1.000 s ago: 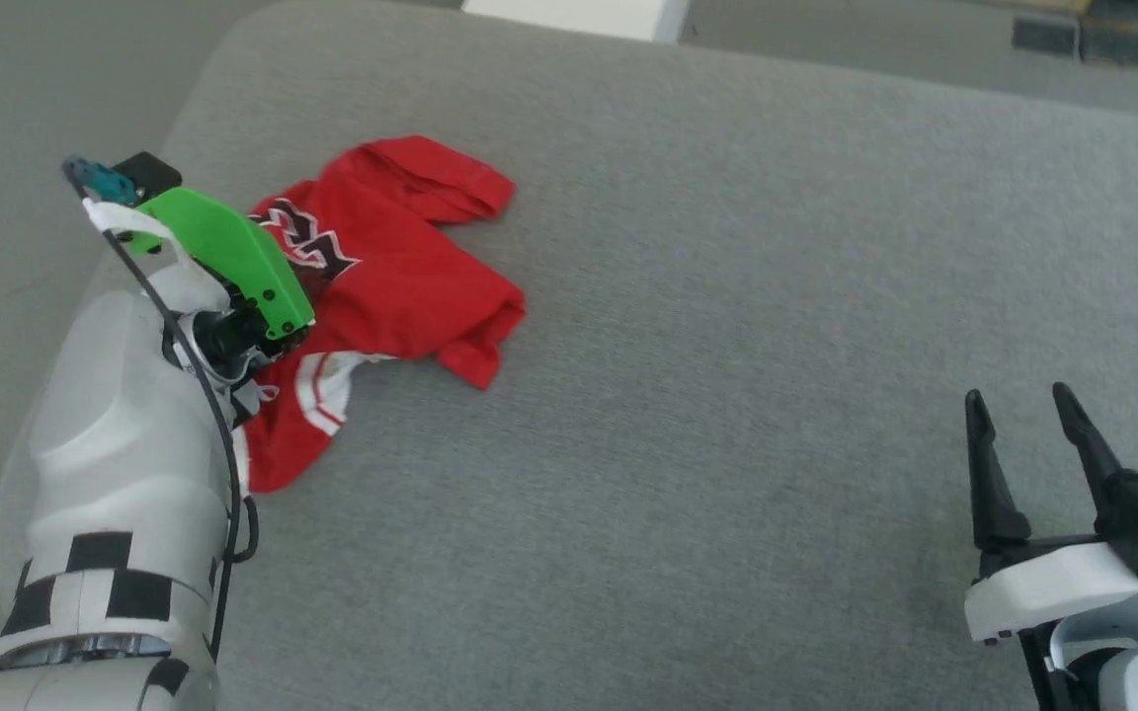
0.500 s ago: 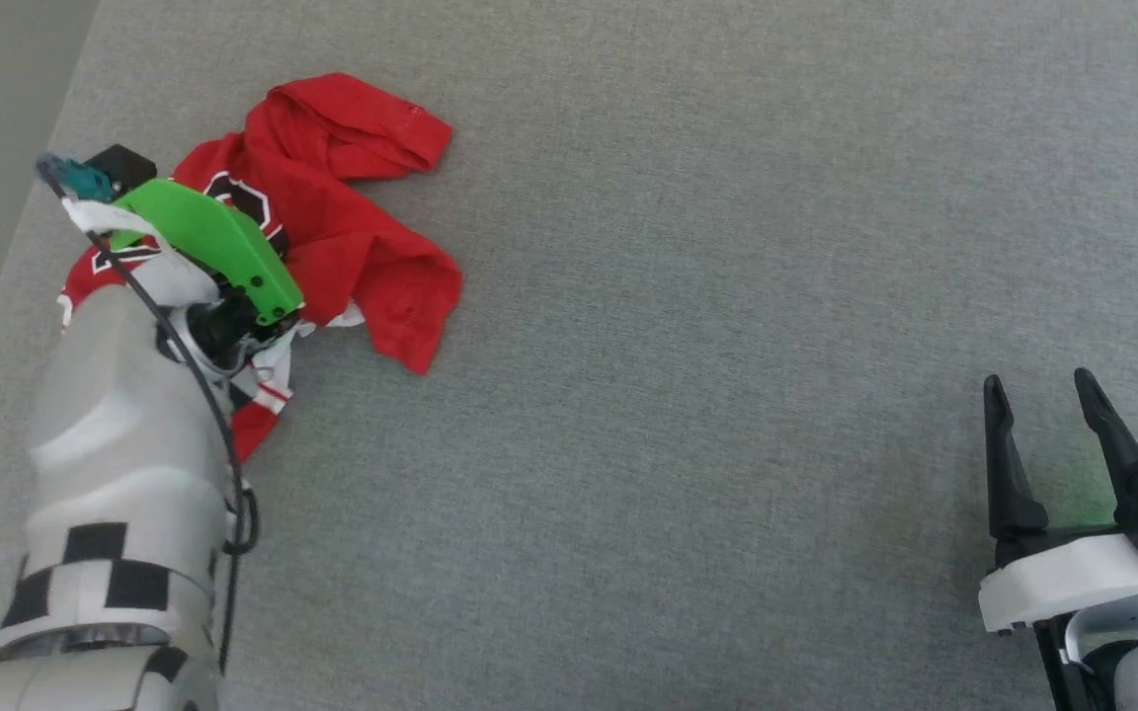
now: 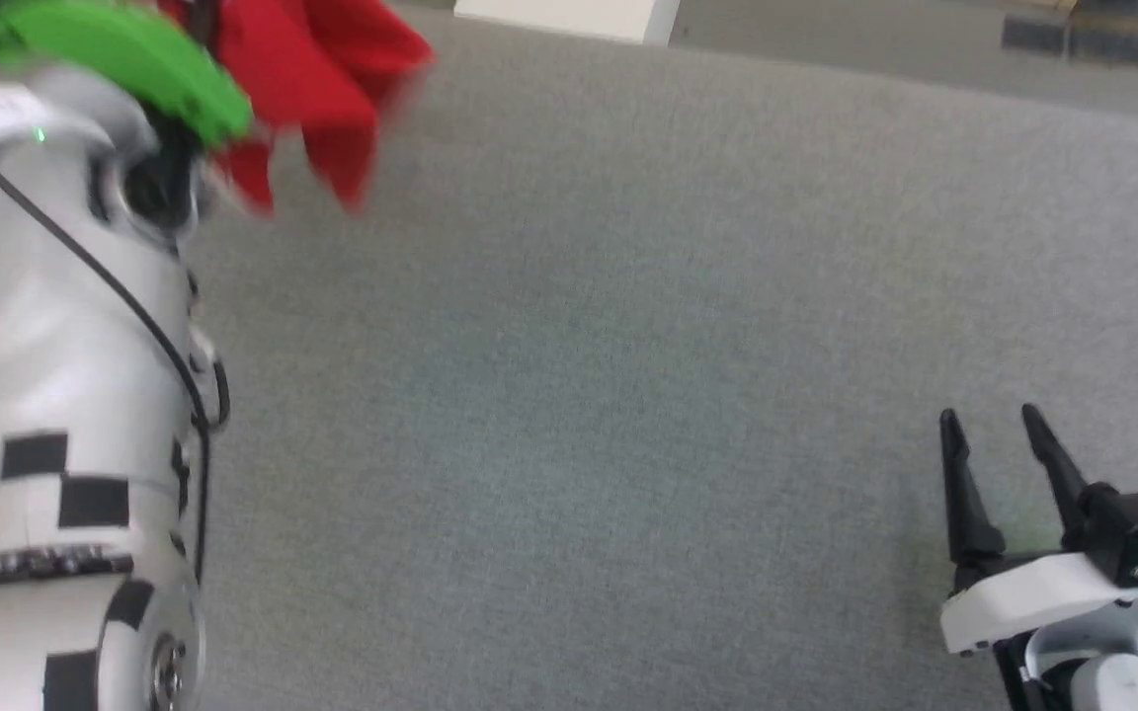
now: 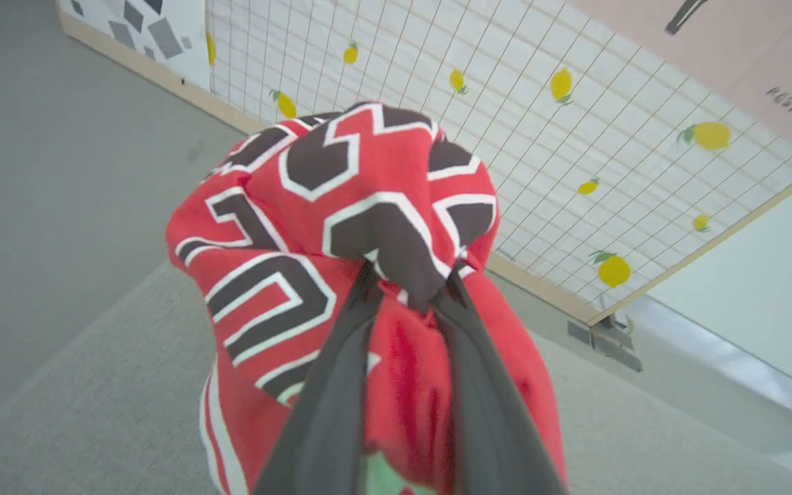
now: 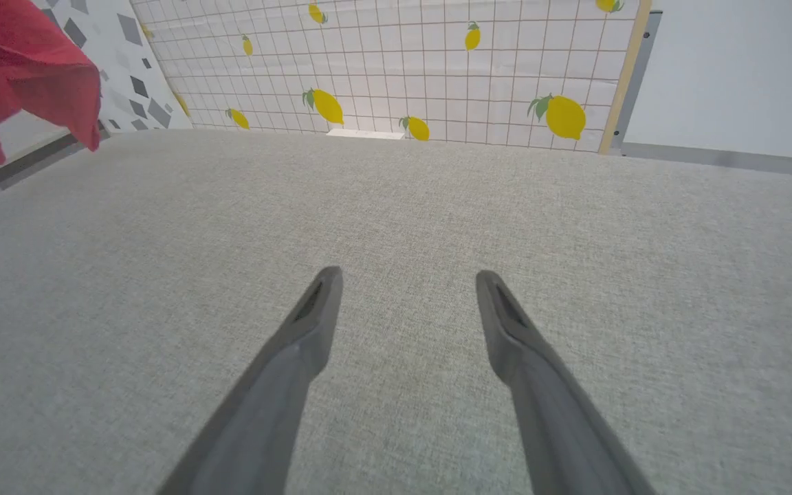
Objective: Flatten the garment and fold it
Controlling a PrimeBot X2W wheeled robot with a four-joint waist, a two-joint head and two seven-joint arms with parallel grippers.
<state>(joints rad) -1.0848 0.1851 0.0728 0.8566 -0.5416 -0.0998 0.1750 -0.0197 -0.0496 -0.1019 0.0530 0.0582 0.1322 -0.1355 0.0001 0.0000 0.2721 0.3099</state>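
Note:
The garment (image 3: 332, 89), a red jersey, hangs bunched in the air at the top left of the head view, off the grey surface. In the left wrist view its black-and-white print (image 4: 341, 206) bulges over my left gripper (image 4: 410, 282), whose two dark fingers are shut on a pinch of the cloth. A red corner of the garment (image 5: 31, 75) dangles at the upper left of the right wrist view. My right gripper (image 3: 994, 425) stands open at the lower right, low over the bare surface, fingers (image 5: 313, 316) spread with nothing between them.
The grey padded surface (image 3: 579, 395) stretches across the whole work area. Behind it stands a tiled wall panel with lemon prints (image 5: 437, 62). Grey floor (image 4: 59, 172) lies to the left, beyond the surface's edge. A white object (image 3: 569, 18) sits past the far edge.
My left gripper has shut on the garment and lifted it off the surface, up and away. The head camera shifted between frames. The right gripper stayed open in place.

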